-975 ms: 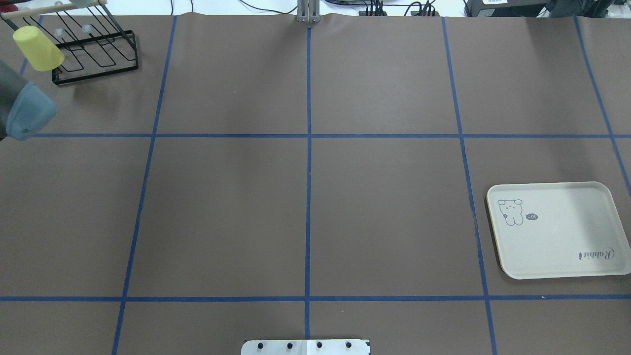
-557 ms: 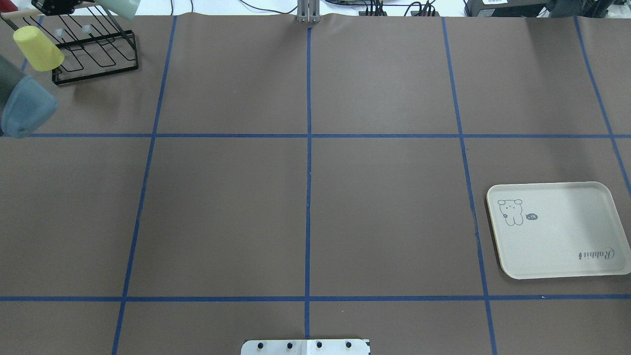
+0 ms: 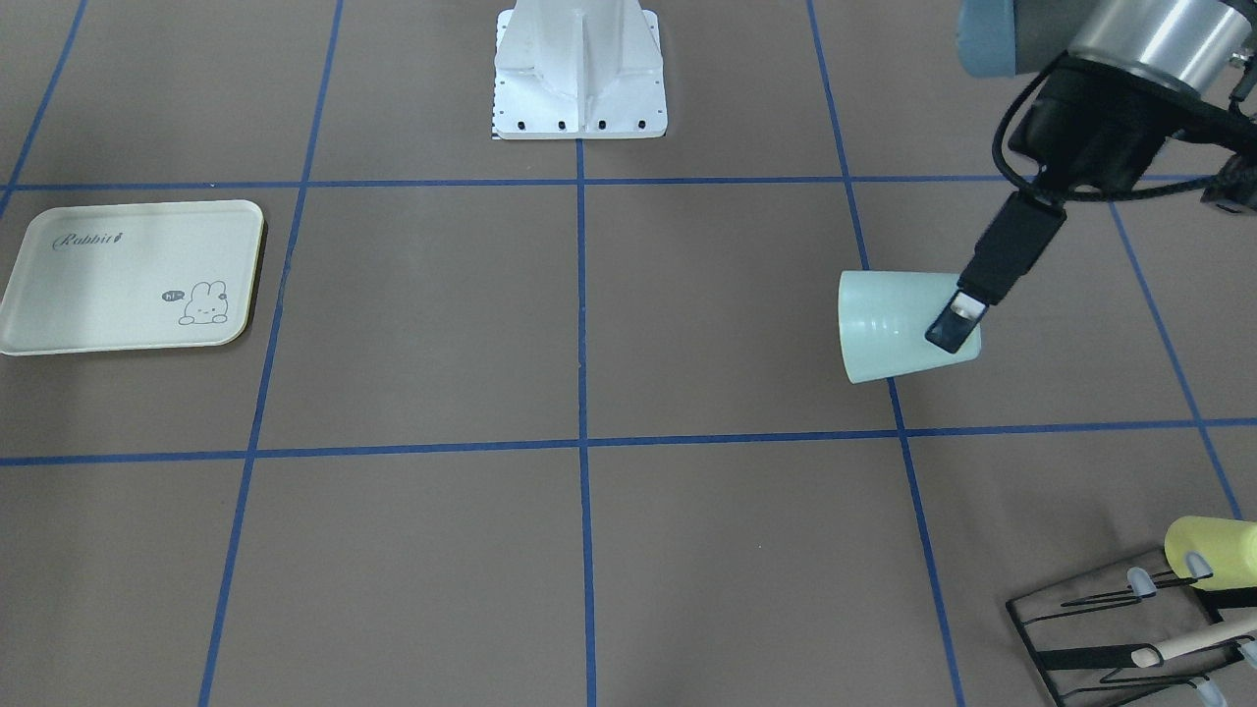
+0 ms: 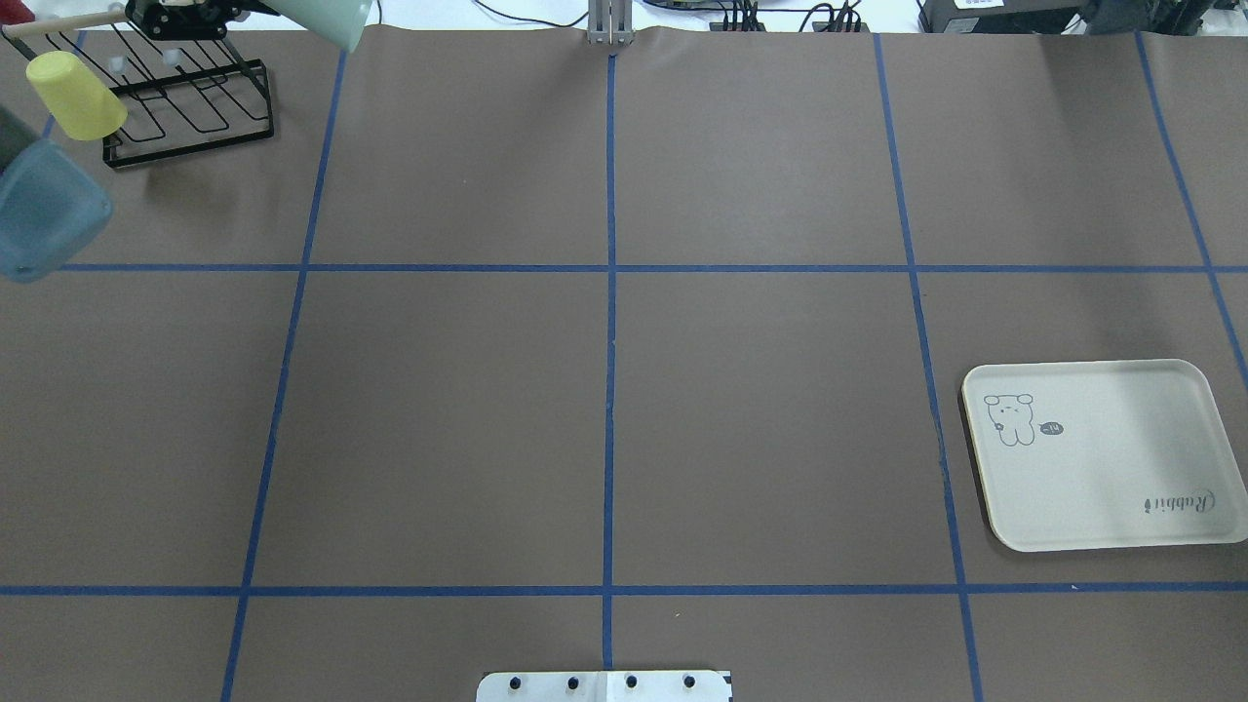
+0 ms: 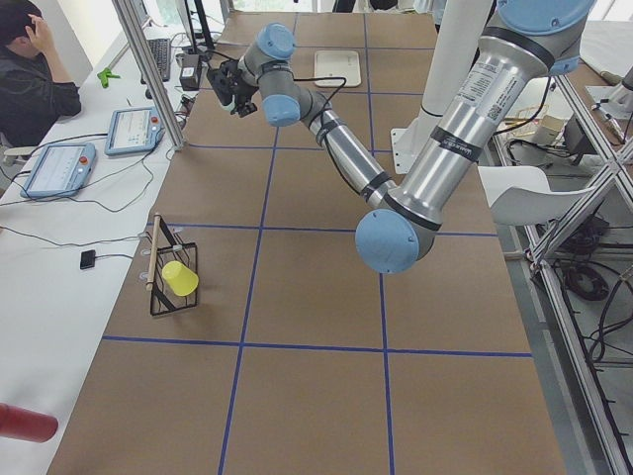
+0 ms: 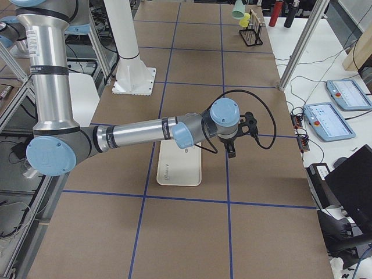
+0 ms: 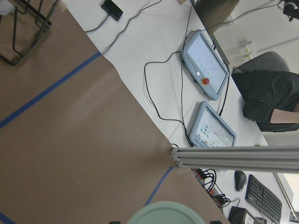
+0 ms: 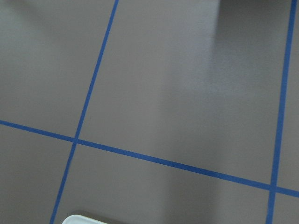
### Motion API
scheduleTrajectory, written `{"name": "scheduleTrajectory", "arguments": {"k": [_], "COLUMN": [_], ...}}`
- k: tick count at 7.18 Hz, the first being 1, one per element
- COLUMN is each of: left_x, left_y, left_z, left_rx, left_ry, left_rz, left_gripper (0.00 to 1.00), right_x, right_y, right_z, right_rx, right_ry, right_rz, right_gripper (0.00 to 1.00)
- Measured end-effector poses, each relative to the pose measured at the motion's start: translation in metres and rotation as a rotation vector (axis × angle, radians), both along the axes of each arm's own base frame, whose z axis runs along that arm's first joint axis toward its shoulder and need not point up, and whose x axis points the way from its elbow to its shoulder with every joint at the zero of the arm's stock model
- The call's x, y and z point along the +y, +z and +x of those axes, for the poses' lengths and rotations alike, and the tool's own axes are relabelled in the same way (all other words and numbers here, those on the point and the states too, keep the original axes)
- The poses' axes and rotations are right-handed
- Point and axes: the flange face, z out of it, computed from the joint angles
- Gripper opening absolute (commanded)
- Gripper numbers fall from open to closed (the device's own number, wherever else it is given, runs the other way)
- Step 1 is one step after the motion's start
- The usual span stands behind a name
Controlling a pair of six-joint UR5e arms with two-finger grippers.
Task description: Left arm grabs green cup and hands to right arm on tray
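The green cup hangs on its side above the table, mouth toward the tray side. My left gripper is shut on its narrow end, one black finger lying across the outside. From overhead the green cup shows at the top edge, right of the rack. The left wrist view catches only the green cup's base. The tray lies bare at the right. The right gripper hovers just beyond the tray, seen only in the exterior right view; it is open.
A black wire rack stands at the far left corner with a yellow cup on a prong and a wooden dowel. The left arm's blue elbow cap juts in at the left edge. A person sits beyond the table, by two pendants.
The left gripper has carried the green cup rightward away from the rack along the far table edge. The left elbow shifted slightly. The tray has not moved.
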Motion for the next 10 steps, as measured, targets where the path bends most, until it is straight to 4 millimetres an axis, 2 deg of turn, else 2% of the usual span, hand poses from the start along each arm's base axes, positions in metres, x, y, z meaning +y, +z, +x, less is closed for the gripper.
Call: {"name": "scheduleTrajectory", "arguments": {"k": [2, 5, 6, 8, 10], "left_x": [0.015, 0.037, 0.051, 0.081, 0.103], "left_y": [-0.02, -0.032, -0.03, -0.029, -0.023], "left_z": [0.002, 0.031, 0.043, 0.08, 0.107], "left_rx": [0.059, 0.156, 0.229, 0.354, 0.41], "left_ry": [-0.019, -0.096, -0.114, -0.165, -0.195], "left_rz": [0.119, 0.228, 0.255, 0.287, 0.29], "left_gripper": [0.17, 0.15, 0.15, 0.15, 0.15], "right_x": [-0.003, -0.007, -0.01, -0.016, -0.023], "right_y": [-0.011, -0.025, -0.031, -0.046, -0.06], "right_z": [-0.008, -0.013, -0.015, -0.017, -0.017], "right_rx": [-0.02, -0.082, -0.11, -0.146, -0.16], "right_ry": [-0.022, -0.058, -0.073, -0.09, -0.074], "right_rz": [0.022, 0.033, 0.037, 0.048, 0.022], "right_gripper": [0.99, 0.99, 0.99, 0.99, 0.97]}}
